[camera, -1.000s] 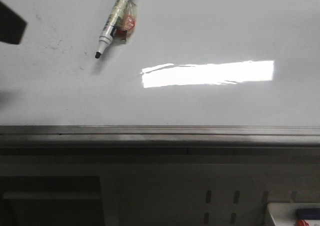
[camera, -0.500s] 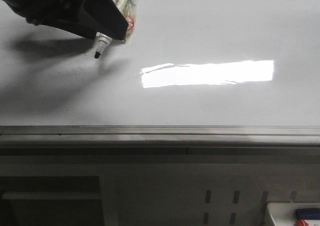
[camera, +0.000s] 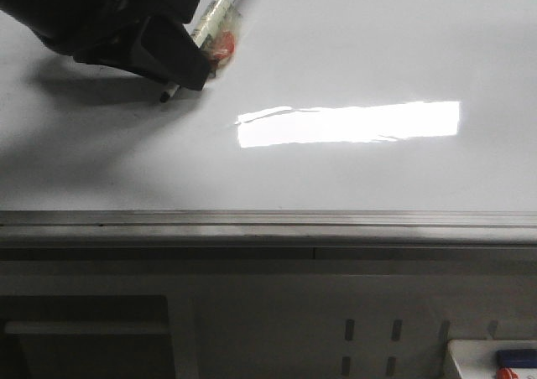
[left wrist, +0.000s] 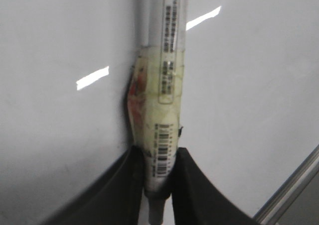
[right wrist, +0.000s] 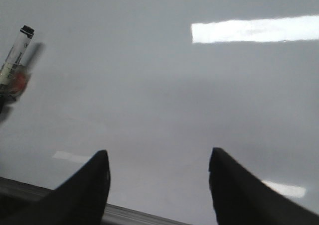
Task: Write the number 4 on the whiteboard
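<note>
— On the whiteboard's point(camera: 352, 52) left part: left gripper point(left wrist: 158, 185) pinching the marker point(left wrist: 164, 100), tip touching the board. No number 4 visible.
— Right gripper point(right wrist: 159, 182)?
— Spread wide above the near edge, holding nothing.

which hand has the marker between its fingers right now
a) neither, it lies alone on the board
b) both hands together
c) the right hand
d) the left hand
d: in the left wrist view the marker sits wedged between the left hand's two dark fingers, while the right hand hovers open over the bare whiteboard with nothing between its fingers.
</note>
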Available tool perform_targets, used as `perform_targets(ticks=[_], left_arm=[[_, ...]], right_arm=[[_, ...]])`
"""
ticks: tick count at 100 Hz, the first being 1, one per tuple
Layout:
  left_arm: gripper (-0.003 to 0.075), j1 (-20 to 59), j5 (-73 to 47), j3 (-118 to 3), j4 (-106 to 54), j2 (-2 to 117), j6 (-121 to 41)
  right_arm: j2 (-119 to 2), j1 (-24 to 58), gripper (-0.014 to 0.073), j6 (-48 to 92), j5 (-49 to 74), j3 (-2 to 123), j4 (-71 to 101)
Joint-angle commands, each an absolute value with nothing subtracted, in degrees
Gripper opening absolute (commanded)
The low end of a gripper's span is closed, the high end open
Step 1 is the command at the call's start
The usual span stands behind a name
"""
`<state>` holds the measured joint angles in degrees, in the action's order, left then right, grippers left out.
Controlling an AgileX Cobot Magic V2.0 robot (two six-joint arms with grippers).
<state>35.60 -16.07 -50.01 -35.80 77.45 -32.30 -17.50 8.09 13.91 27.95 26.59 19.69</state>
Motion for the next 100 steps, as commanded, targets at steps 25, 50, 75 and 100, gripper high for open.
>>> perform_targets(ticks=[25,50,75,100], left_arm=[[-0.0020,41.5,-35.7,-51.8,-29.0,68.6,-45.7],[-0.0020,47.9,-39.2,-51.8,-22.6,65.2,-51.6],[-0.0020,48.7,-39.4,-51.8,-23.3,65.2,-56.3],[-0.0020,48.7,-37.8,-52.3,-24.5,64.0,-63.1]], right_arm=[[-21.4,12.1,0.0377,35.1,37.1,29.5,32.4],[-28.5,18.4,0.0377,60.4,39.1,30.9,49.1],[-37.1,26.1,0.0377,65.2,39.1,37.3,52.3],[-46.4,31.9,0.0377,66.5,39.4,42.3,53.7]])
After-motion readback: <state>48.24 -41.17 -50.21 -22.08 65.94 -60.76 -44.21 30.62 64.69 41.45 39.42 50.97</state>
